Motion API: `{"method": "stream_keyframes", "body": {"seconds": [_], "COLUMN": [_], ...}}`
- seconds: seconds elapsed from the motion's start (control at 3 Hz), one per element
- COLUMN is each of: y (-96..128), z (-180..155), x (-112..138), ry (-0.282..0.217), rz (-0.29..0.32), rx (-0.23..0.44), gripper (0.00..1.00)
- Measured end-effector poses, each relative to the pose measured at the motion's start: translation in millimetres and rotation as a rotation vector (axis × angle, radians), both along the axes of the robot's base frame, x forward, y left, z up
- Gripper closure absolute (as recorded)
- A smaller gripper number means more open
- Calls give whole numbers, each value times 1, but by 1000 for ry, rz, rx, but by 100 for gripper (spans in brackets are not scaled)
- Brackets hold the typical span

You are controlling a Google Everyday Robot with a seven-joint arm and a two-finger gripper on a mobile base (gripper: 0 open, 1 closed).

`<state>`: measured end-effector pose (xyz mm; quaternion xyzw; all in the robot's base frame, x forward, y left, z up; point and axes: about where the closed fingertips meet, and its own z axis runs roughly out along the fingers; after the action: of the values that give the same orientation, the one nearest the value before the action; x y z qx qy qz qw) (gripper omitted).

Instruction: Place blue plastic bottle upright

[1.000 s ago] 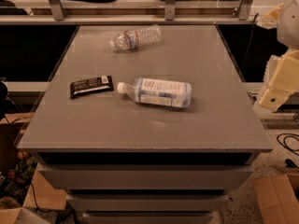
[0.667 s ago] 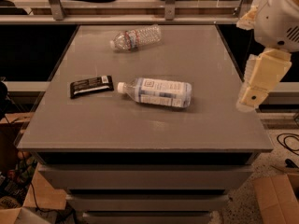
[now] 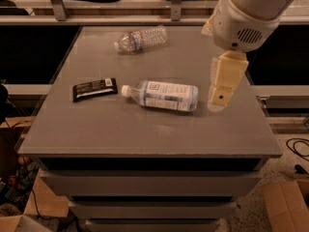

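Note:
The blue plastic bottle point(image 3: 165, 95) lies on its side in the middle of the grey table point(image 3: 145, 134). Its white cap points left and its wide pale label faces up. My gripper point(image 3: 218, 99) hangs down from the white arm point(image 3: 241, 13) over the right part of the table. It is just right of the bottle's base, apart from it, and holds nothing that I can see.
A smaller ribbed clear bottle point(image 3: 141, 38) lies on its side at the back of the table. A flat black packet point(image 3: 94, 89) lies left of the blue bottle's cap. Cardboard boxes point(image 3: 287, 204) stand on the floor at the lower right.
The arm has swung in from the right edge of the view to above the table. The gripper now hangs close to the bottle's base. The bottles and the packet have not moved.

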<state>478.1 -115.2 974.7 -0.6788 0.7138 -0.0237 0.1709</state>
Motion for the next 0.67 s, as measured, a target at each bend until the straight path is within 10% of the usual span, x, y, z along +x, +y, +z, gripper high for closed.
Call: {"method": "stream_keyframes", "body": {"seconds": [0.67], "y": [43], "z": [-42], "x": [29], "ry": [84], "rz": [31], "rx": [-19], "gripper": [0]}}
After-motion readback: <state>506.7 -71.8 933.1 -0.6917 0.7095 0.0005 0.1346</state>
